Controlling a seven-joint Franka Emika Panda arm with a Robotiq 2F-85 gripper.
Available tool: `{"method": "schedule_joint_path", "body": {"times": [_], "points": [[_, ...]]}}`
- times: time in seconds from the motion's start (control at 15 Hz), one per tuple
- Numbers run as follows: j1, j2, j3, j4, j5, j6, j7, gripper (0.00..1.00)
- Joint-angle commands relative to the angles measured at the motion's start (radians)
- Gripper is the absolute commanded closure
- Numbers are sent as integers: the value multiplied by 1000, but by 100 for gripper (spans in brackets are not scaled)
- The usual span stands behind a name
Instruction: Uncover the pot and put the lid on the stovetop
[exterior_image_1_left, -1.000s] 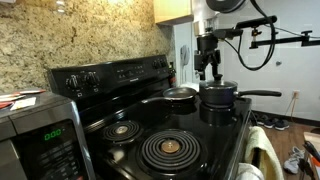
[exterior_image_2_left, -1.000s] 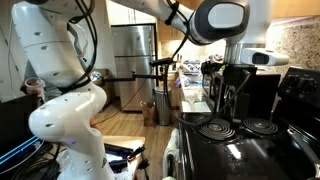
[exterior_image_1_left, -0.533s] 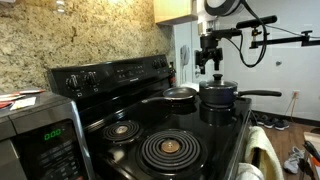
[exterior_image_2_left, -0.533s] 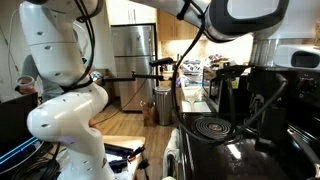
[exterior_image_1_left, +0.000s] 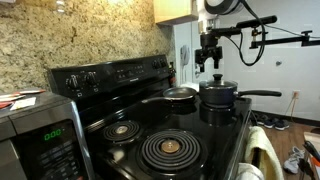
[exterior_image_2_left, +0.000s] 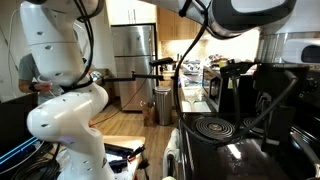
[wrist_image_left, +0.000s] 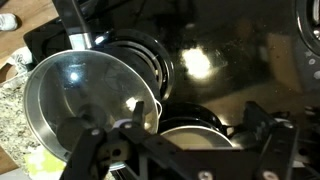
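Note:
The pot (exterior_image_1_left: 219, 101) is a small black saucepan on the far burner of the stovetop (exterior_image_1_left: 200, 135), its long handle pointing right. The lid (exterior_image_1_left: 218, 86) sits on it, knob up. My gripper (exterior_image_1_left: 208, 62) hangs open and empty a little above the lid, not touching it. In the wrist view the lid (wrist_image_left: 188, 134) shows as a large glass disc on the left. The stovetop also shows in an exterior view (exterior_image_2_left: 225, 140); there I cannot make out the pot.
A shallow frying pan with a silvery rim (exterior_image_1_left: 180, 95) sits right beside the pot, and shows low in the centre of the wrist view (wrist_image_left: 80, 95). Coil burners (exterior_image_1_left: 166, 148) lie in front. A grey microwave (exterior_image_1_left: 35, 135) stands nearby. The knob panel (exterior_image_1_left: 110, 75) runs along the stone wall.
My gripper has risen a little above the pot since a second ago and has kept moving over the last half second. Pot and lid have not moved.

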Motion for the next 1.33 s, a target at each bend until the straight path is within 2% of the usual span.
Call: {"method": "schedule_joint_path", "body": {"times": [0.0,0.27,0.73,1.27], "points": [[-26,35,-22,15,1,63,-17,0],[-58,73,-71,10,51,150,-18,0],[-104,137,-124,33,10,250,10,0],[-112,205,-145,105,25,187,87,0]]}}
